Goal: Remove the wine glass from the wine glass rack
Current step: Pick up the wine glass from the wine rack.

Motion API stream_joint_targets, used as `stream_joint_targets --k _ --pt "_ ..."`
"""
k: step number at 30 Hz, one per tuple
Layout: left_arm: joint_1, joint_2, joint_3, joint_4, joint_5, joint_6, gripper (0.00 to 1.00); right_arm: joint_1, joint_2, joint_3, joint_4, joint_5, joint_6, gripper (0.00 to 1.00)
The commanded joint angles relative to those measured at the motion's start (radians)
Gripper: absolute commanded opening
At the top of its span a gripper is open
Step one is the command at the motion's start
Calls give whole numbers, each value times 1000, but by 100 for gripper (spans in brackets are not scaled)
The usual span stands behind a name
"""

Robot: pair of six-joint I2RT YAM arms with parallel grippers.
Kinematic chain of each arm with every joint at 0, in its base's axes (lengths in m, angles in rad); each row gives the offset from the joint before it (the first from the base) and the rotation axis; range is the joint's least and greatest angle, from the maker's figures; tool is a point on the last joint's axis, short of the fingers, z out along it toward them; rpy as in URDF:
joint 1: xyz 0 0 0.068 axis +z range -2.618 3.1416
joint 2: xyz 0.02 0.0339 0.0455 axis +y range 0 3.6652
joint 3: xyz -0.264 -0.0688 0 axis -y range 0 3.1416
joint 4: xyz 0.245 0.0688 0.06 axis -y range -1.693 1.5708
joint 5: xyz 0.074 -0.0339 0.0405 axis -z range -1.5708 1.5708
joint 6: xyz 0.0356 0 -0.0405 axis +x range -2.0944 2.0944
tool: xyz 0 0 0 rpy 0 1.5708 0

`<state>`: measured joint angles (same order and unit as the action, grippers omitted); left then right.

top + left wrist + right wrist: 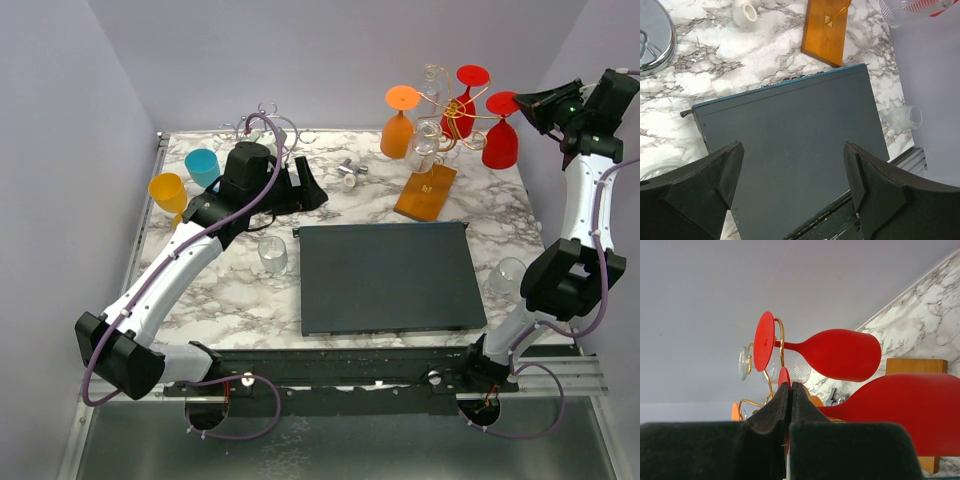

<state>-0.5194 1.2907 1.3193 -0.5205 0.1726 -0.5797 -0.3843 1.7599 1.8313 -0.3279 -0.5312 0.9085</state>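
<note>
Where right jaws meet, red wine glass (900, 412) foot sits pinched

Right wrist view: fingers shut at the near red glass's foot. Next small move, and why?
Probably ease the right gripper away from the wine glass rack, sliding the foot off its hook: the jaws look pinched on the foot rim of the red wine glass, which hangs bowl-down.

No legible text, labels, brands or numbers in any view. Closest thing to a mark: a small gold fitting (828, 20) on the wooden base of the wine glass rack (822, 37). No lettering discernible on it.
</note>
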Motion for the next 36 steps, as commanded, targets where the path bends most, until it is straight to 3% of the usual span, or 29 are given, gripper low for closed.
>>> stream_joint_targets --k 1,13,27,36 --pt "-8 -9 -13 14 11 0 88 2 -64 -29 46 11 14 1" --pt "-8 -12 -12 13 10 1 88 2 -102 -91 74 1 26 1" --pt "-11 -9 -8 14 11 -7 88 4 -65 -118 152 -134 78 1" --pt "-13 -11 -5 13 7 -8 88 20 11 -57 220 -156 131 1"
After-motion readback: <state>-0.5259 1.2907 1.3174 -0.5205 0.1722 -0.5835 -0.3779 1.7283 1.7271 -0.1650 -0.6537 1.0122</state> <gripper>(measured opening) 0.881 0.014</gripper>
